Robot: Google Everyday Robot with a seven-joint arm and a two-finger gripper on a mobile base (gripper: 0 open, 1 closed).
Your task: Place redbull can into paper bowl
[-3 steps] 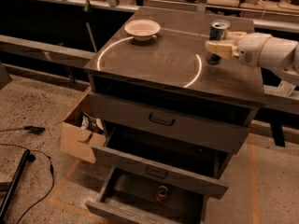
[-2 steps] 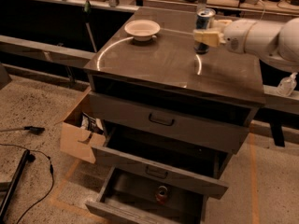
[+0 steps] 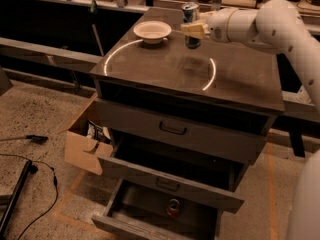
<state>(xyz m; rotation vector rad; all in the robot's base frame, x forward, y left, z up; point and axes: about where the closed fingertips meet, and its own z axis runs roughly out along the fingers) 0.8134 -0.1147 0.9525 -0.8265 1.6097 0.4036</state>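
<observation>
Redbull can is upright at the far side of the table, clamped at mid-height by the gripper. The jaws are closed narrow on the can's body, with its silver top showing above them and its lower end below. The can's base hangs over the table, clear of it. The white arm reaches in from the right, its wrist roughly level with the can.

The paper bowl sits on the table just left of the can, near it but apart, and holds nothing. A thin bright arc of reflected light curves across the dark tabletop in front of the bowl, and a shorter one lies nearer the middle.

Below the tabletop, the top drawer is closed. The middle drawer is pulled partway out, and the bottom drawer is pulled out farther. A short reddish can lies in the bottom drawer. An open cardboard box stands on the floor against the table's left side. A black cable trails over the speckled floor at the near left.
</observation>
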